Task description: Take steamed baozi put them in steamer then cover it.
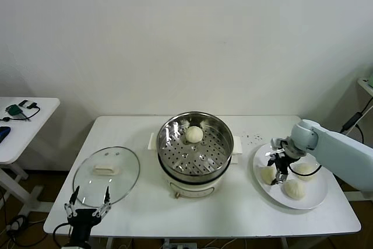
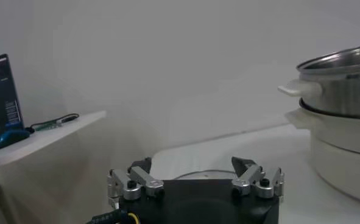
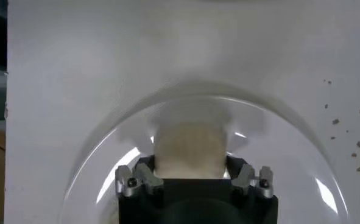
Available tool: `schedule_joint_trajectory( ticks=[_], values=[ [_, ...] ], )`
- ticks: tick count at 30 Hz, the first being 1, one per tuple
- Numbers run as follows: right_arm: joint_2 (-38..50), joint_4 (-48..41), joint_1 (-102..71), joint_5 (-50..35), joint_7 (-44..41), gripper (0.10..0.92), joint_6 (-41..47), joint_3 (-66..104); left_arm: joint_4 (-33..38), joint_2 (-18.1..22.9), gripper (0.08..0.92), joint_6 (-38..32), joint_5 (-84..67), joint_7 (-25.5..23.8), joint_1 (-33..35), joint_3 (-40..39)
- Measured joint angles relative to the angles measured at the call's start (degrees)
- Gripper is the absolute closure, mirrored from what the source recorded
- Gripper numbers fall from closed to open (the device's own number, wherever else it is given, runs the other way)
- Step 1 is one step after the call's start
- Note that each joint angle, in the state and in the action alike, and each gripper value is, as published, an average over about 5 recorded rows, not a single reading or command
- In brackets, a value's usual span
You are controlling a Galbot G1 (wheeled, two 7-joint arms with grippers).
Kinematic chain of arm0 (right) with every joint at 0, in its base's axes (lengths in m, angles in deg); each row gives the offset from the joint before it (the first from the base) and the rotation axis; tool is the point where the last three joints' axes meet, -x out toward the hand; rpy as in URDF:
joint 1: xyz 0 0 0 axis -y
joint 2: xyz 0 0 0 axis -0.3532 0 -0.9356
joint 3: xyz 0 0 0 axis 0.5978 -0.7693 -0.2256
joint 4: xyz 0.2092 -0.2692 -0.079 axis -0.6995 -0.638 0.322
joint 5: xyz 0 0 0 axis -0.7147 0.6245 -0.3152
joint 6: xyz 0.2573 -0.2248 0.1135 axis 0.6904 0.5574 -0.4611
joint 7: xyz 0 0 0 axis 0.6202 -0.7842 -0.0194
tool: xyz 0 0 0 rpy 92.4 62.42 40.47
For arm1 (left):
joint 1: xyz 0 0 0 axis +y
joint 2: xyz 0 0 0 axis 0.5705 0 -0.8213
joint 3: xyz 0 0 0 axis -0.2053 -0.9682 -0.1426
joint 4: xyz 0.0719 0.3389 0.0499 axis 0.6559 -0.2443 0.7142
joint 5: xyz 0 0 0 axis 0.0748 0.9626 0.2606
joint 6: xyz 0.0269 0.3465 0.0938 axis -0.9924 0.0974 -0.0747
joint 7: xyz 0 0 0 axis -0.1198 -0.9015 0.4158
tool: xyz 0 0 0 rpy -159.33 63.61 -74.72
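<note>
The steamer (image 1: 195, 150) stands mid-table with one baozi (image 1: 194, 134) on its perforated tray. Three more baozi lie on the white plate (image 1: 315, 199) at the right: one at the plate's left (image 1: 267, 175), one in front (image 1: 294, 189), one behind (image 1: 304, 169). My right gripper (image 1: 278, 167) is down on the plate. In the right wrist view its jaws (image 3: 190, 167) press both sides of the left baozi (image 3: 187, 146), low over the plate (image 3: 277, 140). My left gripper (image 1: 87, 210) is open and empty at the table's front left edge.
The round glass lid (image 1: 106, 174) lies flat to the left of the steamer, just beyond my left gripper (image 2: 192, 167). The steamer also shows in the left wrist view (image 2: 344, 91). Dark crumbs (image 1: 254, 138) dot the table behind the plate. A side table (image 1: 23, 121) stands far left.
</note>
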Motion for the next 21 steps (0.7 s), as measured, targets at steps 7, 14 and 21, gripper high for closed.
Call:
schedule_joint_trajectory(
  ticks=[7, 14, 21],
  values=[
    [1.1, 1.0, 5.4, -3.3, -0.2, 0.338, -0.1, -2.8, 0.3, 0.0, 0.177, -0.3, -0.1, 0.1, 0.6, 0.0],
    [-0.2, 1.4, 19.7, -10.9, -0.6, 0.338, -0.1, -12.0, 0.8, 0.0, 0.177, -0.3, -0.1, 0.1, 1.0, -0.3],
    [-5.3, 2.6, 34.2, -20.9, 0.0, 0.336, 1.0, -20.2, 1.4, 0.0, 0.177, 0.0, 0.6, 0.0, 1.2, -1.0]
  ],
)
